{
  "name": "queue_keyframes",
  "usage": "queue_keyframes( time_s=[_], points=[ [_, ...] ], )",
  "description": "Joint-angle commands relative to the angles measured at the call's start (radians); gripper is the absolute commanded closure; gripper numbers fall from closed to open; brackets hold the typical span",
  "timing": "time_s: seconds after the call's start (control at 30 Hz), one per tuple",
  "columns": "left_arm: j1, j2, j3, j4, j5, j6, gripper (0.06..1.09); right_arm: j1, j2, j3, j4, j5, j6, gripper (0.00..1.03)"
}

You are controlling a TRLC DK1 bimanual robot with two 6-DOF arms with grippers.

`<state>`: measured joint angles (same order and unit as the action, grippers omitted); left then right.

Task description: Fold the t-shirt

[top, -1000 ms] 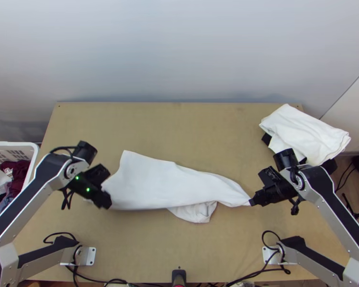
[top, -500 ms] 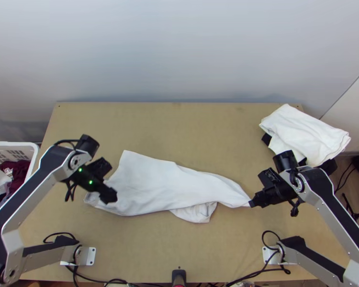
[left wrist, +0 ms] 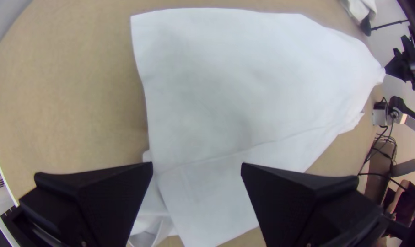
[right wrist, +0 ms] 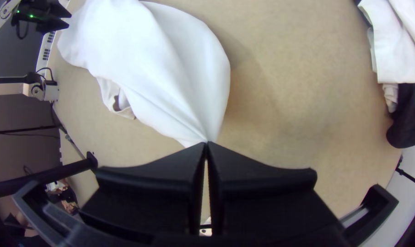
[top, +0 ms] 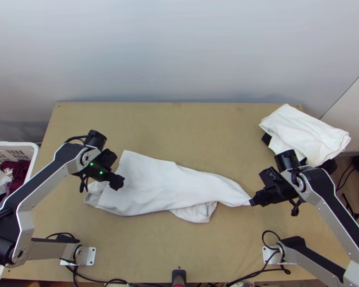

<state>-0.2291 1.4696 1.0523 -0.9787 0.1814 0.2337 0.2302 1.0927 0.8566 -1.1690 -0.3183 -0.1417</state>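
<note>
R gripper [top: 252,202] – jaws pinched tight on one gathered end of the white tee [top: 165,186], which lies loosely folded across mid-desk [top: 189,129]. L gripper [top: 118,183] – jaws wide, nr tee's other end.

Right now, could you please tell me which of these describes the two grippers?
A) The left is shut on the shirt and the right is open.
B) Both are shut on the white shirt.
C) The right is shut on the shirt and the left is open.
C: the right gripper pinches the shirt's gathered end, while the left gripper's fingers stand wide apart.
</note>
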Motion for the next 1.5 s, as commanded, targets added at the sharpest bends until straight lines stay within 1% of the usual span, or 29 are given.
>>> queue_keyframes(
  time_s=[0.0, 0.17, 0.23, 0.27, 0.33, 0.43, 0.6, 0.67, 0.8, 0.83, 0.9, 0.93, 1.0, 1.03, 1.13, 1.2, 1.37, 1.47],
  points=[
    [0.004, 0.038, -0.028, 0.089, -0.026, -0.020, 0.15, -0.003, 0.007, 0.012, 0.006, 0.001, 0.001, 1.00],
    [0.004, 0.052, -0.031, 0.100, -0.045, -0.019, 0.15, -0.003, 0.012, 0.015, 0.009, 0.001, 0.001, 1.00],
    [0.007, 0.052, -0.037, 0.107, -0.065, -0.013, 0.18, -0.003, 0.012, 0.013, 0.009, 0.001, 0.001, 1.00],
    [0.008, 0.051, -0.038, 0.109, -0.066, -0.010, 0.21, -0.003, 0.012, 0.012, 0.009, 0.001, 0.001, 1.00],
    [0.010, 0.049, -0.037, 0.109, -0.066, -0.008, 0.32, -0.003, 0.012, 0.012, 0.011, 0.001, 0.001, 1.00],
    [0.010, 0.040, -0.034, 0.107, -0.066, -0.008, 0.42, -0.003, 0.013, 0.013, 0.015, 0.001, 0.001, 1.00],
    [0.010, 0.034, -0.031, 0.103, -0.065, -0.014, 0.64, -0.003, 0.013, 0.005, 0.023, 0.001, 0.001, 1.00],
    [0.010, 0.040, -0.040, 0.101, -0.065, -0.011, 0.67, -0.003, 0.013, -0.001, 0.025, 0.001, 0.001, 1.00],
    [0.011, 0.038, -0.052, 0.104, -0.065, -0.008, 0.81, -0.003, 0.013, -0.001, 0.025, 0.001, 0.001, 1.00],
    [0.011, 0.038, -0.052, 0.103, -0.063, -0.008, 0.83, -0.003, 0.013, -0.001, 0.025, 0.001, 0.001, 1.00],
    [0.016, 0.034, -0.052, 0.100, -0.063, 0.000, 0.83, -0.003, 0.012, -0.002, 0.025, 0.001, 0.001, 1.00],
    [0.019, 0.032, -0.052, 0.097, -0.062, 0.003, 0.87, -0.003, 0.012, -0.004, 0.026, 0.001, 0.001, 1.00],
    [0.025, 0.023, -0.051, 0.097, -0.062, 0.006, 1.00, -0.003, 0.010, -0.002, 0.026, 0.001, 0.001, 1.00],
    [0.031, 0.015, -0.049, 0.097, -0.062, 0.007, 1.05, -0.003, 0.010, -0.001, 0.026, 0.001, 0.001, 1.00],
    [0.060, 0.005, -0.028, 0.075, -0.040, 0.010, 1.04, 0.003, 0.007, 0.010, 0.025, -0.005, 0.019, 1.00],
    [0.086, 0.001, 0.002, 0.043, -0.011, 0.012, 1.04, 0.012, -0.001, 0.027, 0.009, -0.030, 0.024, 1.00],
    [0.174, -0.025, 0.083, -0.037, 0.118, -0.014, 1.05, 0.020, -0.040, 0.119, -0.037, -0.041, 0.021, 1.00],
    [0.220, -0.043, 0.135, -0.087, 0.179, -0.034, 1.05, 0.029, -0.047, 0.188, -0.089, -0.047, 0.021, 1.00]
  ],
)
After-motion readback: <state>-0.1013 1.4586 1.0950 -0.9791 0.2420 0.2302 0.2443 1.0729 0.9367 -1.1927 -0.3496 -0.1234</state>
